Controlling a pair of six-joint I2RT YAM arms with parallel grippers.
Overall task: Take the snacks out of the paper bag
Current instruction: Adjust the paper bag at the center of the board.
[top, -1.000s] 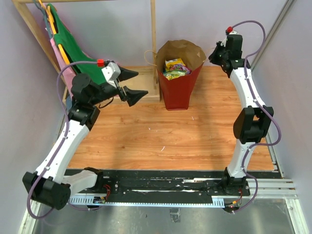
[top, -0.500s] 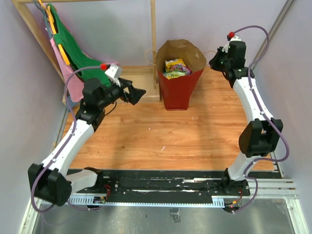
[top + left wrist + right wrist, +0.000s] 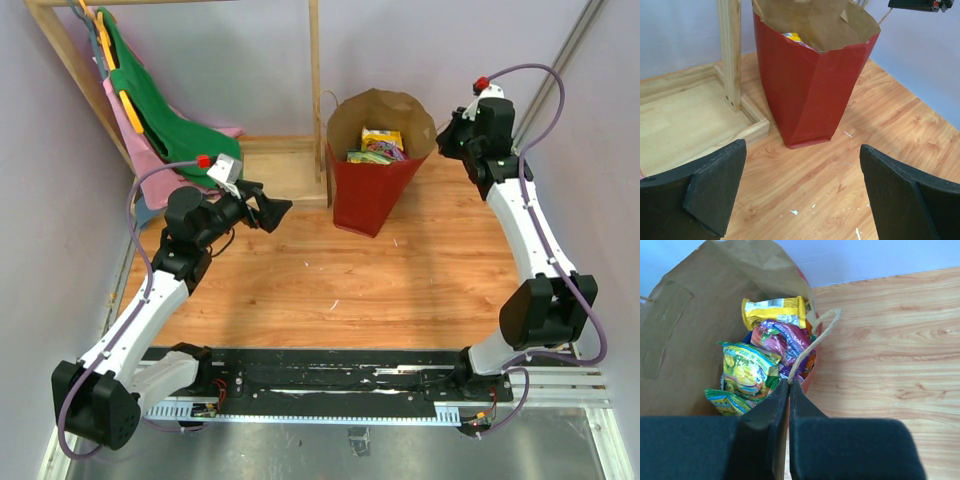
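Right tool pinches the handle of the paper bag; left tool gapes wide, empty, at its nine o'clock; snacks inside.

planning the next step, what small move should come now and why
Probably bring the open left gripper up over the bag mouth: the right gripper is shut on the handle, steadying the bag, and the snacks lie inside.
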